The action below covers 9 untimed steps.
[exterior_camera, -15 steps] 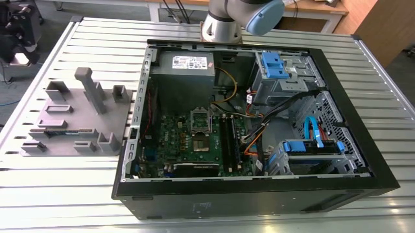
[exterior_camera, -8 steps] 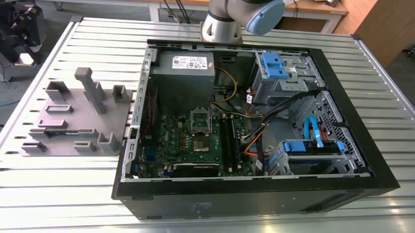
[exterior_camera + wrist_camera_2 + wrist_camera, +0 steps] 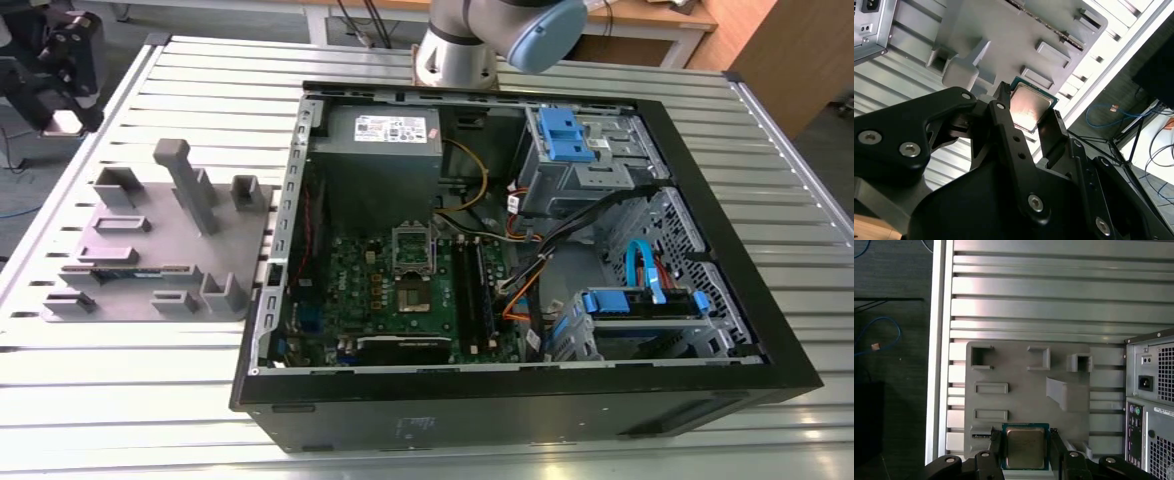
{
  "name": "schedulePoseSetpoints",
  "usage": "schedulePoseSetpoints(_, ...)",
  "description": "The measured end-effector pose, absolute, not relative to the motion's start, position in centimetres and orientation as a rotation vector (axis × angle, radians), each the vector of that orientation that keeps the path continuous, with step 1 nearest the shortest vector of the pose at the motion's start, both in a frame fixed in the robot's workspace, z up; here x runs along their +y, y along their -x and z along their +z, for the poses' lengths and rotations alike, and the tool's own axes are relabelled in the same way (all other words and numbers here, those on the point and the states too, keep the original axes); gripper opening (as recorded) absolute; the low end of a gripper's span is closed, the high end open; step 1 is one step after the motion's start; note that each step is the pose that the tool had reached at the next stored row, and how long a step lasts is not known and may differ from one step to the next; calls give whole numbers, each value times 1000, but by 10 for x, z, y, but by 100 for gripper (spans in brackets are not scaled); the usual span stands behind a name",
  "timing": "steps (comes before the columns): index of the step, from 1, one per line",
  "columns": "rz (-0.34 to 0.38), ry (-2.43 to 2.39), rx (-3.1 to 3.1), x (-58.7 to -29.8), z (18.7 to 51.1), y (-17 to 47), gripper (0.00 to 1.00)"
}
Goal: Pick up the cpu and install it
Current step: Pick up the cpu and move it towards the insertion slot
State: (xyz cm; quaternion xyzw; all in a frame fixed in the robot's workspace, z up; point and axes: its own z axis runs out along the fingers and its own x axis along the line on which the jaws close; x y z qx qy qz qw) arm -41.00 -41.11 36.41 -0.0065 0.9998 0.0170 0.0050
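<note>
Fixture plate (image 3: 134,240) on table (image 3: 134,400), exterior view's left of computer case (image 3: 534,405) — cpu (image 3: 1025,447) between 2 fingers (image 3: 995,444).

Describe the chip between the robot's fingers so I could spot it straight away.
Find the grey tray beside the computer case in the first wrist view. Over one edge the black gripper clamps the cpu. It is a small flat square with a shiny silver top and green rim, unlike the tray's dull grey blocks.
</note>
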Motion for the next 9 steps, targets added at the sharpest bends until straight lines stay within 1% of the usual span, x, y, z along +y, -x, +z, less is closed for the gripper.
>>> schedulePoseSetpoints(9, 53, 20, 3131, -411, 364, 397, 47)
